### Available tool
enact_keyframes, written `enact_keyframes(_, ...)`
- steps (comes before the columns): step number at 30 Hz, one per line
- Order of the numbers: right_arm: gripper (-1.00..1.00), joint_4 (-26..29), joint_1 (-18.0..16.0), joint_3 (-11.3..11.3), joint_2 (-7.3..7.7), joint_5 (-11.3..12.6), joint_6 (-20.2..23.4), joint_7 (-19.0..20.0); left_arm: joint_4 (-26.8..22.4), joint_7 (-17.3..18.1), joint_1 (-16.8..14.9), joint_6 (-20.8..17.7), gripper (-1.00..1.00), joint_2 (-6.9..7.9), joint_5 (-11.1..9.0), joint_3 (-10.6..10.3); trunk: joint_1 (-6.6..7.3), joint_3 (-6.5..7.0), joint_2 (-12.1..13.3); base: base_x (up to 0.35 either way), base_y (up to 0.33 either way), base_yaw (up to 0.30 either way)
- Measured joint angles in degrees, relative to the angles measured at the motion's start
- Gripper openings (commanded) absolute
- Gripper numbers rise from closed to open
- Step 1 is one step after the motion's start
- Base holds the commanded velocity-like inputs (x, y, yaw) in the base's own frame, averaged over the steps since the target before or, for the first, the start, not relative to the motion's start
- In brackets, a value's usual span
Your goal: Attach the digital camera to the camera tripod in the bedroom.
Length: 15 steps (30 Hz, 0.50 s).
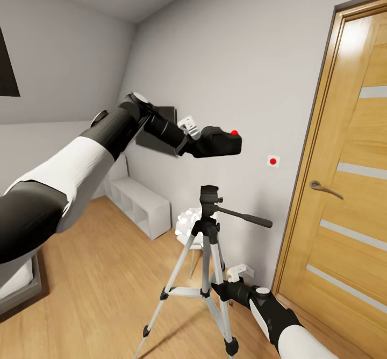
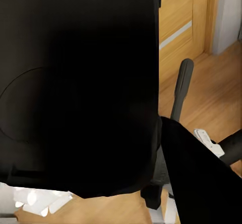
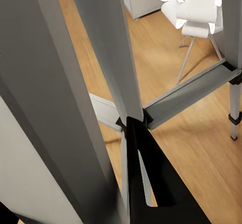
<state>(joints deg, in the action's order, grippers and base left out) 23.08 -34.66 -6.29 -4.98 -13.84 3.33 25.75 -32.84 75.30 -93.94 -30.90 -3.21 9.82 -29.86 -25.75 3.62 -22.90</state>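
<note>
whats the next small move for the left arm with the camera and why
Probably lower the camera straight down toward the tripod head. The left gripper holds the camera in the air, above the black head and apart from it, roughly over it. The right gripper is down at a tripod leg, perhaps steadying it; its grip is hard to make out.

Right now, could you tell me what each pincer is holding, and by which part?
The left pincer holds the digital camera by its rear end. The right pincer sits against a camera tripod leg; its grip cannot be told.

Camera tripod [image 3: 116, 53] legs, close up
</note>
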Motion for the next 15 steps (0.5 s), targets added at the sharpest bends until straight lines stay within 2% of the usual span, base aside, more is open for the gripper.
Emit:
enact_keyframes(6, -1.00, 0.0, 0.0, 0.0, 0.00, 0.0, 0.0, 0.0, 0.4, 0.3, 0.0, 0.2, -1.00, 0.94, 0.0, 0.1, 0.00, 0.00, 0.0, 0.000, 0.000, 0.000)
enact_keyframes(9, -1.00, 0.0, 0.0, 0.0, 0.00, 0.0, 0.0, 0.0, 2.3, 0.4, 0.0, 1.4, -1.00, 1.09, 0.0, 0.1, 0.00, 0.00, 0.0, 0.000, 0.000, 0.000)
enact_keyframes(13, -1.00, 0.0, 0.0, 0.0, 0.00, 0.0, 0.1, 0.0, 7.1, 0.5, 0.0, 6.3, -1.00, 1.06, 0.1, 0.0, 0.00, 0.00, 0.0, 0.000, 0.000, 0.000)
enact_keyframes(15, -1.00, 0.0, 0.0, 0.0, 0.00, 0.0, 0.1, 0.0, 10.3, 0.5, 0.0, 10.3, -1.00, 0.96, 0.1, 0.1, 0.00, 0.00, 0.0, 0.000, 0.000, 0.000)
